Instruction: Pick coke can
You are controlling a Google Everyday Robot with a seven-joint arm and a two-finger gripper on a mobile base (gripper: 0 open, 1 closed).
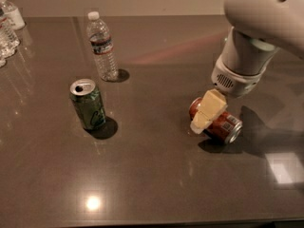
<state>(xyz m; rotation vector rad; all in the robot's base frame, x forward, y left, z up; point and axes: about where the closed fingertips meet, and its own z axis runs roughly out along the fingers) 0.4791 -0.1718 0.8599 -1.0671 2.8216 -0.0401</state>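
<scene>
The coke can is red with silver ends and a small white label patch. It lies on its side on the dark table, right of centre. My gripper hangs from the white arm and is down at the can's near-left side, partly covering it. The can rests on the table.
A green can with a silver top stands upright to the left. A clear water bottle stands behind it. More plastic bottles stand at the far left edge. The dark table shows glare spots near the front.
</scene>
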